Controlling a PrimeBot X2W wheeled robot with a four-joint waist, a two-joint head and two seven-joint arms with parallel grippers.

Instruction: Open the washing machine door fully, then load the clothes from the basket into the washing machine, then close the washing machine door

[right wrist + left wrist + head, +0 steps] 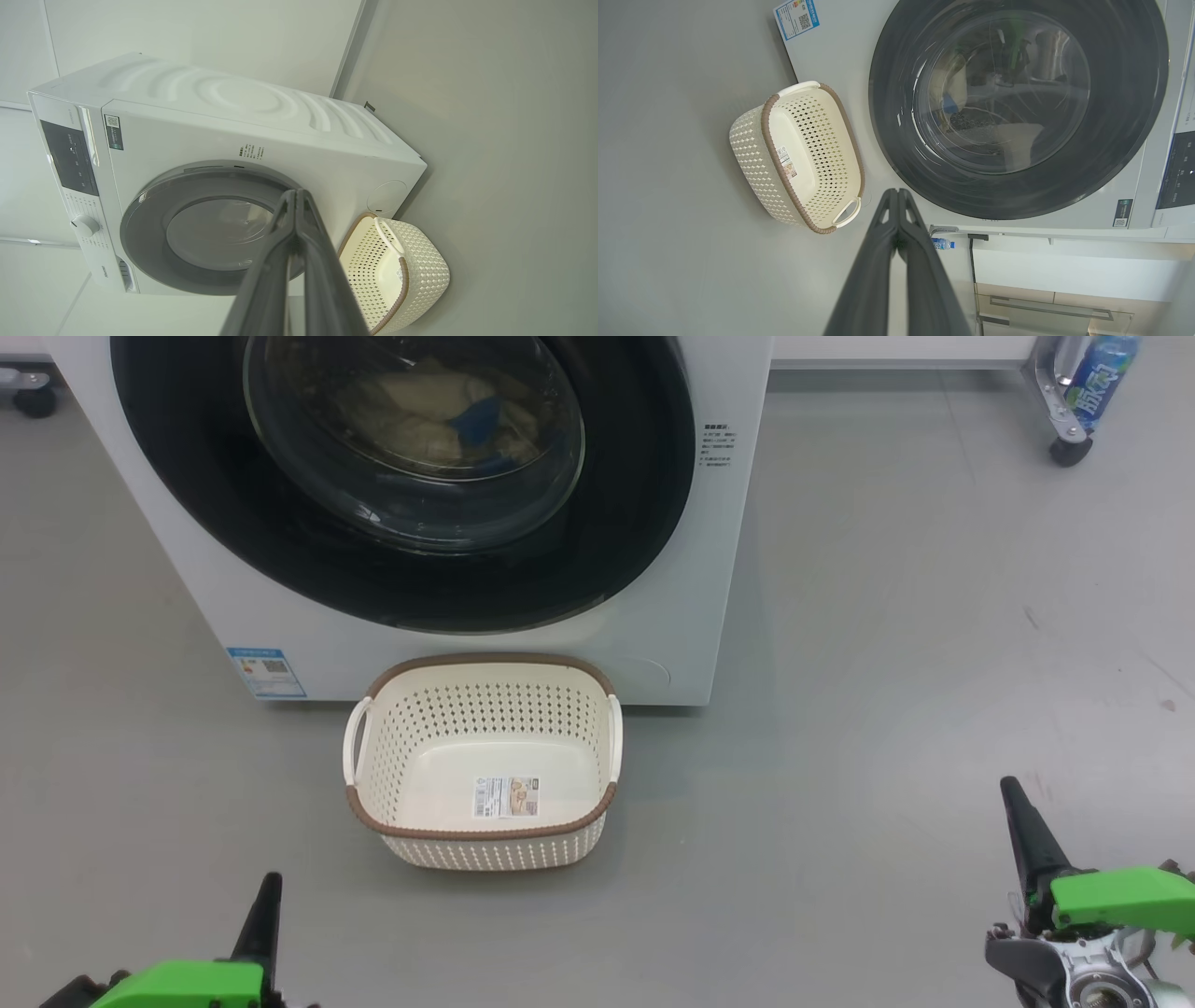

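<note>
Grey floor (887,709) holds basket (485,833) before washing machine (187,569); left fingers (875,266), right fingers (273,270) pressed together.

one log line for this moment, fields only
door: closed | clothes: inside washing machine | basket: empty | left gripper: shut, free | right gripper: shut, free

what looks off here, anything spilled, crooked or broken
Nothing stands out. The washing machine door sits shut and flush, the clothes lie inside behind its glass, and the basket stands upright and empty on the floor.
</note>
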